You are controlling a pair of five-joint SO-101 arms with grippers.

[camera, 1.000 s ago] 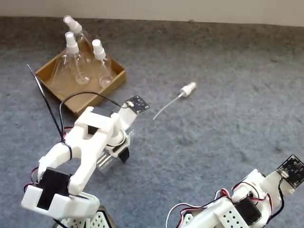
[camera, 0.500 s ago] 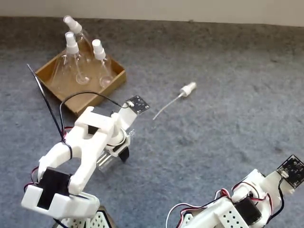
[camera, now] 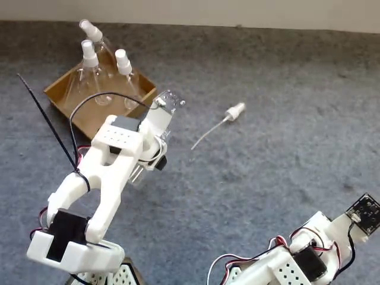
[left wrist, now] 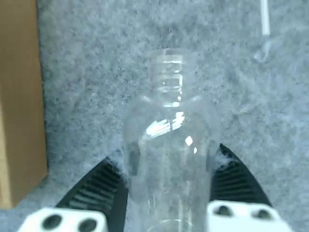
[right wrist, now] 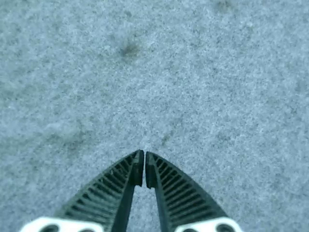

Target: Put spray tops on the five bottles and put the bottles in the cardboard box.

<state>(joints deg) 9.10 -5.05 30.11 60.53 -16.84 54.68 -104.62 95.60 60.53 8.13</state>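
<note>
left wrist view | left jaws clamp clear bottle (left wrist: 169, 145) | right jaws closed

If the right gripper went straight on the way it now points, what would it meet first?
Probably just the grey carpet. The right gripper, shut, points down at bare surface, and the way to it looks free as far as its wrist view shows.

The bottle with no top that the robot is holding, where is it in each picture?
High view: the bottle pokes its open neck out past the end of the left arm, beside the cardboard box.
Left wrist view: it is in the middle, clamped in the left hand, between its black fingers.
Right wrist view: the right hand, shut, over grey carpet.
Shared landmark: the cardboard box, beside the bottle in both.
</note>
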